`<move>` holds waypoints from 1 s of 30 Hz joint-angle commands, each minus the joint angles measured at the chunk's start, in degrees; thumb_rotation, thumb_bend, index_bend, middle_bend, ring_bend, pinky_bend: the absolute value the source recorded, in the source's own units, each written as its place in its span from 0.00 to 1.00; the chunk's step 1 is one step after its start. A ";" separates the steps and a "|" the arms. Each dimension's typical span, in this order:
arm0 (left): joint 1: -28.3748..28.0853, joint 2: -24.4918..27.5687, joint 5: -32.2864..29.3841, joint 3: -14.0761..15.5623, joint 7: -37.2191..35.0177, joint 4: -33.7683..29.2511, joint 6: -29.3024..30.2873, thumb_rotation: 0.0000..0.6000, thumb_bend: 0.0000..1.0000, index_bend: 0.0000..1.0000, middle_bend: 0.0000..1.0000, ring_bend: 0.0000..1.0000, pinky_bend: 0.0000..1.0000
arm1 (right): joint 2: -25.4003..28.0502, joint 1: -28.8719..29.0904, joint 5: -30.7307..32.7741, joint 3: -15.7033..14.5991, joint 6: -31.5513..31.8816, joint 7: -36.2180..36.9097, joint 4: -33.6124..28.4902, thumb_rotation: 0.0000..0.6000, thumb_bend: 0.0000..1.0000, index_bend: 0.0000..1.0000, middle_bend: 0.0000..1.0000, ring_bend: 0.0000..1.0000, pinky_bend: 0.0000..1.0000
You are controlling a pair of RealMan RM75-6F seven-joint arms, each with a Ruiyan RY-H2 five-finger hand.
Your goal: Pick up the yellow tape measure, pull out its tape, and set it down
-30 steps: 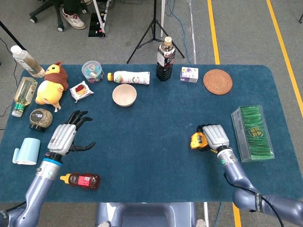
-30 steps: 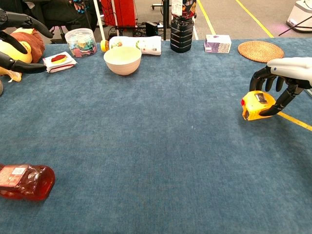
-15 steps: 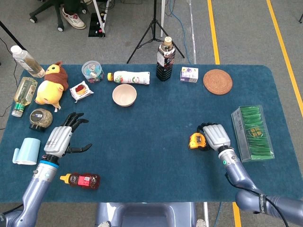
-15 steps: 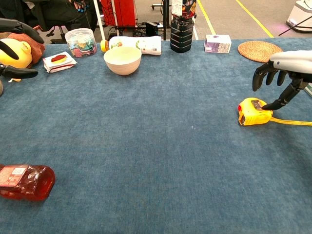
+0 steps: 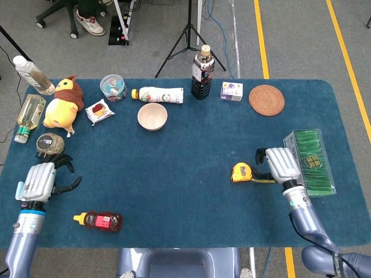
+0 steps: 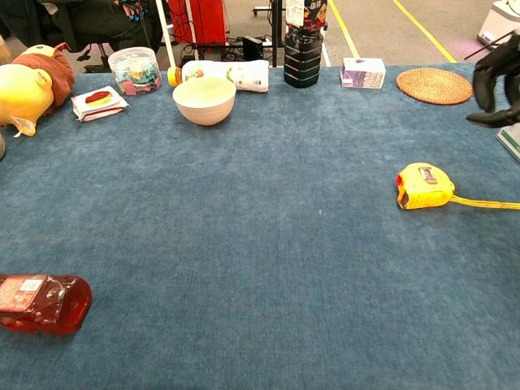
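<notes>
Released since the earlier frame, yellow tape measure is left on the worktop with tape extended, right hand withdrawn, fingers half curled and empty; unlocked, the tape may be retracted.

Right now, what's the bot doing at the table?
Nothing is being held. The yellow tape measure lies on the blue table with its tape pulled out toward the robot's right. The right hand hangs half open just beside it, not touching, next to the green box. The left hand is open at the table's left edge, near the red bottle. The task looks about done.
</notes>
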 commanded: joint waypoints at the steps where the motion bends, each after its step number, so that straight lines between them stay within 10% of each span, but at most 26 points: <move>1: 2.64 1.01 1.16 0.97 -1.00 1.73 3.15 0.90 0.24 0.55 0.36 0.26 0.27 | 0.87 -2.81 -2.38 -0.63 4.03 0.32 -0.31 0.86 0.35 0.62 0.59 0.66 0.66; 30: 13.29 3.45 3.23 2.98 -3.66 6.19 8.95 0.91 0.24 0.56 0.37 0.27 0.28 | 5.86 -18.70 -6.17 -3.75 17.00 7.00 -1.74 0.85 0.36 0.63 0.60 0.63 0.59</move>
